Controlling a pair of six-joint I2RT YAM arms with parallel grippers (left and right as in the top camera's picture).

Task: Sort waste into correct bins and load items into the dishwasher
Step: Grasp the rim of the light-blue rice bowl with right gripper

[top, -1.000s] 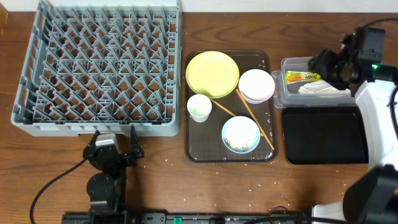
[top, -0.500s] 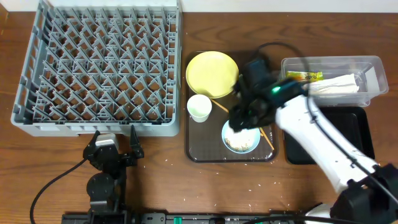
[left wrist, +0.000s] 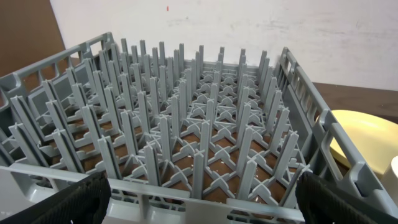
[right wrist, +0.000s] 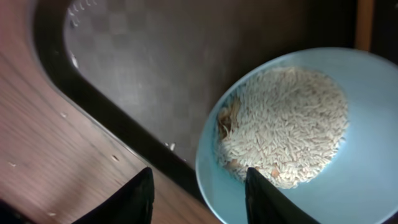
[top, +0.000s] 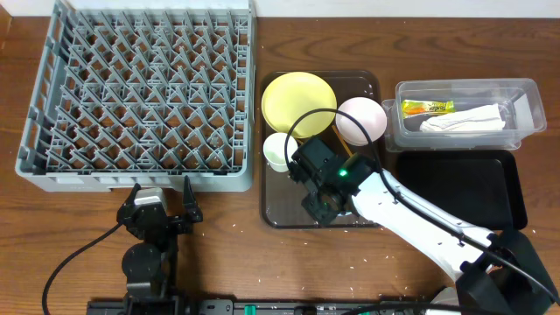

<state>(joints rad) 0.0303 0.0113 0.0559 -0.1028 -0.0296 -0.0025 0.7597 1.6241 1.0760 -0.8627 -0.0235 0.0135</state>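
My right gripper (right wrist: 199, 202) is open low over the light-blue bowl (right wrist: 311, 143), its fingers either side of the bowl's near rim. White rice grains (right wrist: 286, 124) fill the bowl. In the overhead view this gripper (top: 322, 203) hides the bowl. The yellow plate (top: 298, 102), white bowl (top: 360, 120) and small white cup (top: 279, 150) stand on the brown tray (top: 278, 214). The clear tub (top: 525, 112) holds the green-and-yellow sachet (top: 427, 108) and the white napkin (top: 464, 121). The black tub (top: 455, 188) lies below it. My left gripper (top: 162, 194) is open and empty in front of the grey dish rack (top: 144, 92), which also shows in the left wrist view (left wrist: 199, 124).
Two wooden chopsticks (top: 344, 145) lie on the tray, partly under my right arm; one shows in the right wrist view (right wrist: 364, 25). Loose rice grains (top: 367, 259) are scattered on the wooden table in front of the tray.
My right arm has swung from the clear tub across to the tray and come down over the light-blue bowl. The left arm has not moved.
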